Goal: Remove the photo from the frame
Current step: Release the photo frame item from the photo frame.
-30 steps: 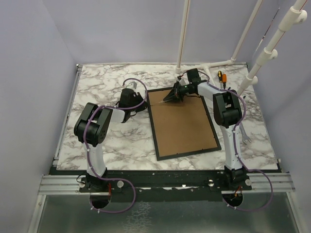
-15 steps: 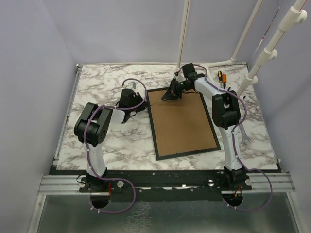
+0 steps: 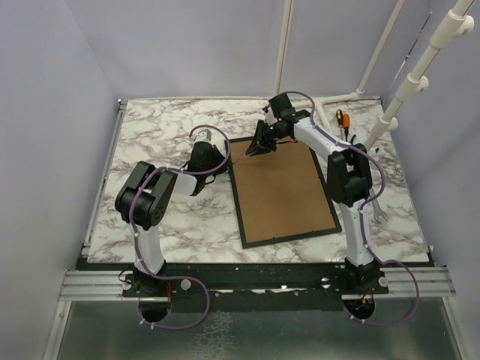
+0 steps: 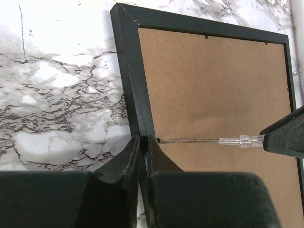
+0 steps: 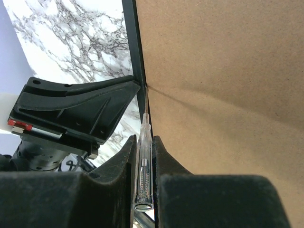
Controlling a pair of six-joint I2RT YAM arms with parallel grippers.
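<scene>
The frame (image 3: 235, 196) lies face down on the marble table, its brown back (image 3: 281, 187) up. The photo is hidden under that back. My left gripper (image 3: 224, 163) is shut on the frame's black left border (image 4: 135, 90), near its far corner, both fingertips together against it (image 4: 142, 138). My right gripper (image 3: 256, 148) is shut on a clear-handled screwdriver (image 5: 144, 164). The thin shaft (image 4: 190, 140) lies across the brown back. Its tip meets the inner edge of the left border, right beside my left fingertips (image 4: 159, 147).
An orange-handled screwdriver (image 3: 340, 118) lies at the back right by the white pipe stand (image 3: 330, 97). A metal wrench (image 3: 378, 211) rests on the table right of the frame. My left gripper's body (image 5: 80, 109) sits just left of the frame's border.
My right gripper has swung left and back, keeping the screwdriver tip at the left border's inner edge. My left gripper has closed at the border.
</scene>
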